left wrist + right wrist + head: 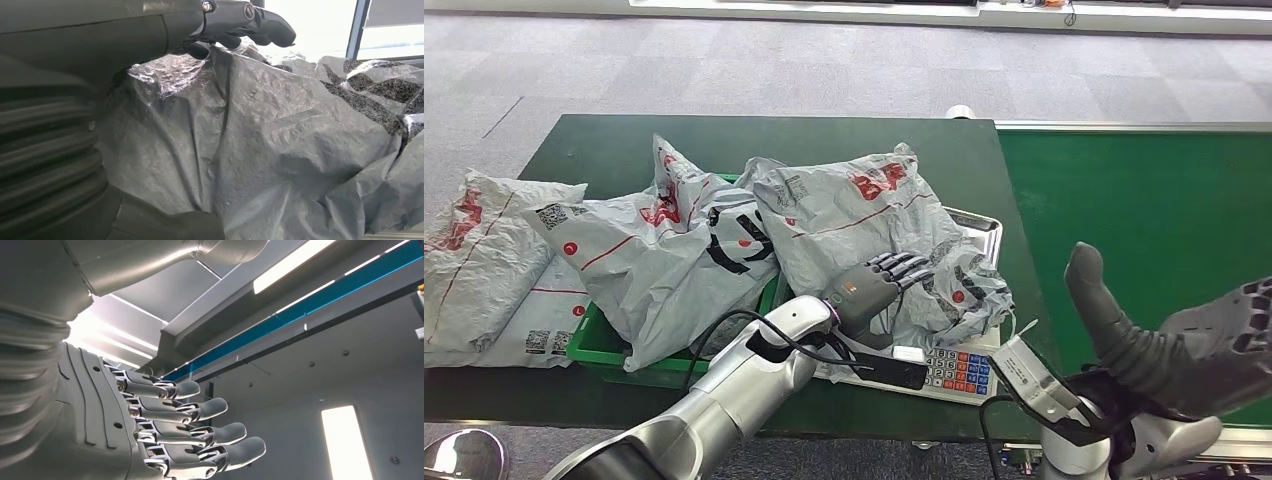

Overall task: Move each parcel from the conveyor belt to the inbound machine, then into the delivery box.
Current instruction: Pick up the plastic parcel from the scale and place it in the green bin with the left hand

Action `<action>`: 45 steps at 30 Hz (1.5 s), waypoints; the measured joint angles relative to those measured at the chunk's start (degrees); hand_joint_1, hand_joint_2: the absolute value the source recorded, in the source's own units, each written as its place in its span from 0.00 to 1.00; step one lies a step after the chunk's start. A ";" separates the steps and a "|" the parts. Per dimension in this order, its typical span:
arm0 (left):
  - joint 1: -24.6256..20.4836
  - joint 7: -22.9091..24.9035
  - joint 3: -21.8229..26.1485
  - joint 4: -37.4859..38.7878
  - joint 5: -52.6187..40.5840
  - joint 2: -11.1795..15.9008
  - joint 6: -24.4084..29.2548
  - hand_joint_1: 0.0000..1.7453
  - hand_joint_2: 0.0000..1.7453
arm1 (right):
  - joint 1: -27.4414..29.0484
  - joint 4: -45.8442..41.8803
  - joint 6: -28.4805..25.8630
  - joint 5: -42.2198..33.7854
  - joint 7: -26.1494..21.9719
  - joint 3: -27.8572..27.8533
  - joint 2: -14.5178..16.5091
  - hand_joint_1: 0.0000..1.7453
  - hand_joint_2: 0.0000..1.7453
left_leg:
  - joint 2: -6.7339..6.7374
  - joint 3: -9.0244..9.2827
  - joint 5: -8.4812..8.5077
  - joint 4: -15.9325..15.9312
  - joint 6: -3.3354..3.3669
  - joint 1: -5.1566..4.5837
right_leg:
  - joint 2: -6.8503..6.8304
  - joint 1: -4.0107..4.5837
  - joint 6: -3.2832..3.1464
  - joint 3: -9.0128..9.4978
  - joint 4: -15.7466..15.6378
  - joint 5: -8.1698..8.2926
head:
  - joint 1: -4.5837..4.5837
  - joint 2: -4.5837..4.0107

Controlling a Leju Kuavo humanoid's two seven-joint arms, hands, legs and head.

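A crumpled grey parcel (854,215) with red and black print lies on the steel tray (986,224) of the inbound machine, a scale with a keypad (959,370). My left hand (879,285) rests on the parcel's near side, fingers stretched over it. In the left wrist view its fingers (250,20) reach over a ridge of the parcel (280,150) and the thumb sits under the bulge. My right hand (1184,340) is raised over the near edge of the green conveyor belt (1144,200), fingers spread and empty. The right hand (165,430) faces the ceiling in its wrist view.
The green delivery box (599,345) stands left of the scale, with two grey parcels (664,250) heaped in it. More grey parcels (484,260) lie on the dark green table at far left. No parcel shows on the belt. Grey carpet lies beyond the table.
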 joint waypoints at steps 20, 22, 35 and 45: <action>-3.03 -1.69 0.00 0.51 3.45 0.40 -2.85 1.00 1.00 | 0.01 0.15 -0.01 1.98 2.02 0.00 0.00 0.00 1.00 | 0.00 0.01 0.01 0.01 0.00 0.00 | 0.00 0.00 0.00 0.00 0.00 0.01 | 0.00 0.00; -3.74 -1.82 0.00 0.60 3.60 0.50 -3.16 1.00 1.00 | 0.01 0.15 -0.01 1.71 1.71 -0.05 0.00 0.00 1.00 | 0.00 0.02 0.01 0.01 0.00 0.00 | 0.00 0.00 0.00 0.00 0.00 0.01 | 0.00 0.00; -4.36 -1.90 0.00 0.95 4.90 0.84 -3.96 1.00 1.00 | 0.17 0.17 -0.01 0.31 -0.07 -1.46 0.00 0.00 1.00 | 0.00 0.00 0.01 0.00 0.00 0.00 | 0.00 0.00 0.00 -0.01 0.00 0.01 | 0.00 0.00; -4.37 -1.28 0.00 0.93 5.31 1.03 -1.85 1.00 1.00 | 0.20 0.17 -0.01 0.15 -0.02 -1.67 0.00 0.00 1.00 | 0.00 0.00 0.01 0.00 0.00 0.00 | 0.00 0.00 0.00 -0.01 0.00 0.01 | 0.00 0.00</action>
